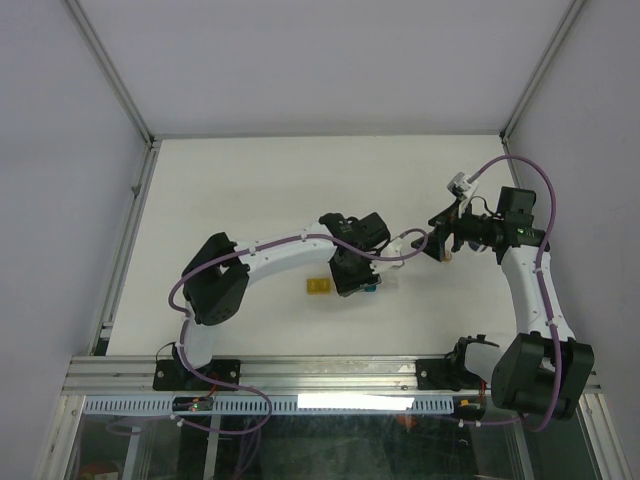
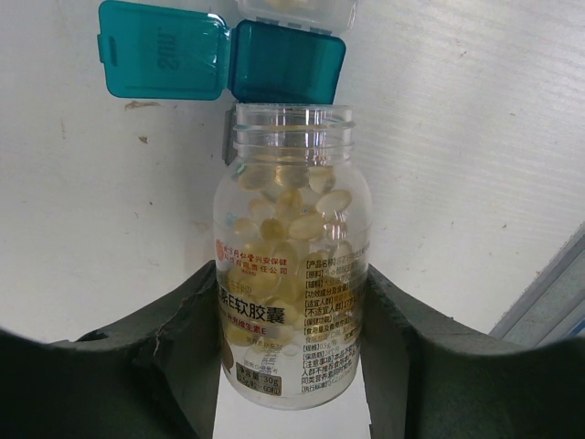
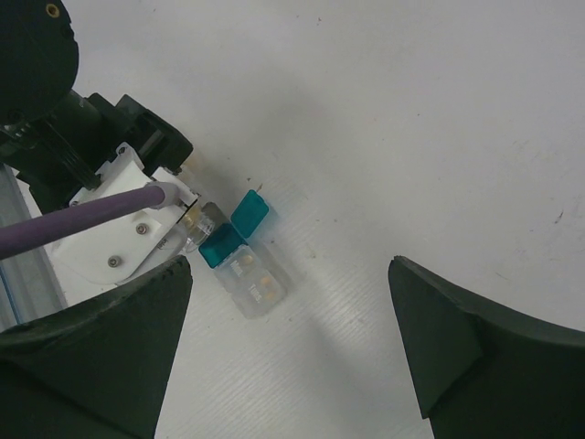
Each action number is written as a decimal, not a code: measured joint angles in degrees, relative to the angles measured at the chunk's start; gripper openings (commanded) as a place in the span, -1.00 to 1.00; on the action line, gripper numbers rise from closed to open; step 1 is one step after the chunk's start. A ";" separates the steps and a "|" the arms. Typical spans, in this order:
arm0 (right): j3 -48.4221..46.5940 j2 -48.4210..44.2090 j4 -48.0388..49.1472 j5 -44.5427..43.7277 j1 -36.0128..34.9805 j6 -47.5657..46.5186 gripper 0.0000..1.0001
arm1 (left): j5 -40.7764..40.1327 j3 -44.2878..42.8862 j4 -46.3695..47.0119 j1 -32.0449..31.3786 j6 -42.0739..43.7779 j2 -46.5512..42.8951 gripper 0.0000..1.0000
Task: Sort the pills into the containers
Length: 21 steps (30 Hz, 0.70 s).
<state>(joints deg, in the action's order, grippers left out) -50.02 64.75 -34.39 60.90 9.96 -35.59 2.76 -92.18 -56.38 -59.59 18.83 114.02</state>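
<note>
My left gripper [image 2: 291, 274] is shut on a clear, uncapped pill bottle [image 2: 292, 229] full of yellow softgels. The bottle's mouth points at a teal container [image 2: 286, 62] whose lid [image 2: 160, 50] lies open. A clear container [image 2: 292, 9] adjoins it beyond. In the right wrist view the teal container [image 3: 222, 245] joins clear containers [image 3: 256, 285] holding a few pills. My right gripper [image 3: 291, 265] is open and empty, above the table to the right of them. In the top view a yellow container [image 1: 318, 287] lies left of my left gripper [image 1: 352, 278]. My right gripper [image 1: 440, 248] is further right.
A purple cable [image 3: 82, 215] runs along the left arm [image 1: 270, 255]. The white table [image 1: 300, 190] ends in grey walls and a metal rail [image 1: 300, 372] at the near edge.
</note>
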 measured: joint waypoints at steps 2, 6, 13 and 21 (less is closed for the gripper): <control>0.00 0.00 -0.02 0.02 0.11 -0.07 0.84 | -0.17 -0.02 -0.26 0.02 -0.09 0.11 -1.00; 0.00 -0.09 -0.04 0.02 0.37 -0.09 0.84 | -1.14 0.00 -0.44 -0.39 -0.22 0.17 -1.00; 0.00 -0.11 -0.22 0.02 0.48 -0.11 0.85 | -1.40 -0.44 -1.22 -0.50 -0.44 0.33 -1.00; 0.00 -0.11 -0.22 0.04 0.66 -0.11 0.84 | -1.44 -1.14 -1.40 -0.42 -0.68 0.70 -1.00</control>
<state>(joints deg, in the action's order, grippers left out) -50.02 64.64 -34.61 60.95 10.61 -35.70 1.32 -93.32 -57.78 -60.01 18.15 114.72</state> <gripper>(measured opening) 0.921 0.514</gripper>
